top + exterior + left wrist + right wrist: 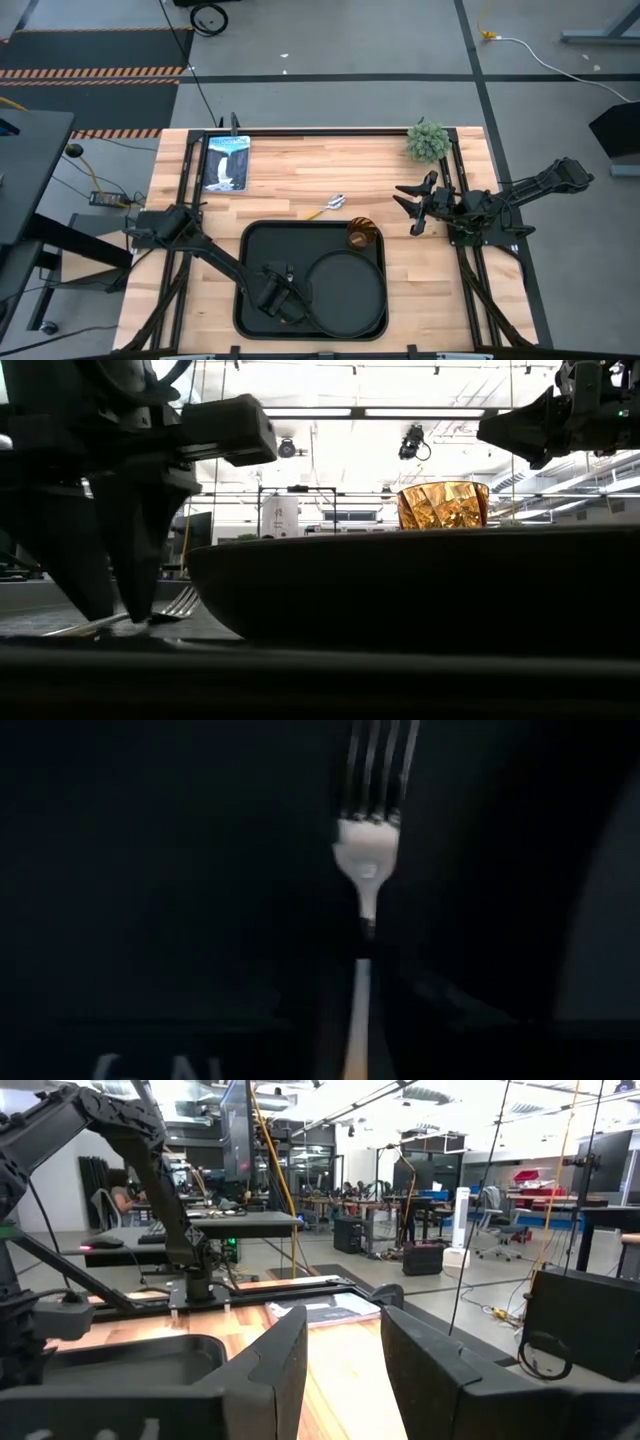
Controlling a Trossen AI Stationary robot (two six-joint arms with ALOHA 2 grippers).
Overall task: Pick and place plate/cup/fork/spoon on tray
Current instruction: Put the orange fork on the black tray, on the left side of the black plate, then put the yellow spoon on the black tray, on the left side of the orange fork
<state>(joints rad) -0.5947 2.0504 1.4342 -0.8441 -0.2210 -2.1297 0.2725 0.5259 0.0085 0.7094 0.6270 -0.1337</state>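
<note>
The black tray (258,240) lies at the table's near middle. The round black plate (347,290) rests on its right half, and the amber cup (360,234) stands in its far right corner, also in the low view (443,505). The fork (372,830) lies on the tray floor left of the plate, tines (178,603) toward the tray's far edge. My left gripper (280,297) stands over it, fingers pointing down, opening. The spoon (328,207) lies on the wood beyond the tray. My right gripper (413,206) is open and empty above the table's right side. My left gripper is opening its two fingers around the fork's handle (357,1020), behind the neck. The fingers come from above, pointing down, and lie across the handle. The fork lies about level, low on the tray floor, its tines sticking out past the fingers.
A picture card (226,163) lies at the table's far left and a small green plant (428,141) stands at its far right. Bare wood lies between the tray and the far edge. The plate's rim (400,585) stands close beside my left gripper.
</note>
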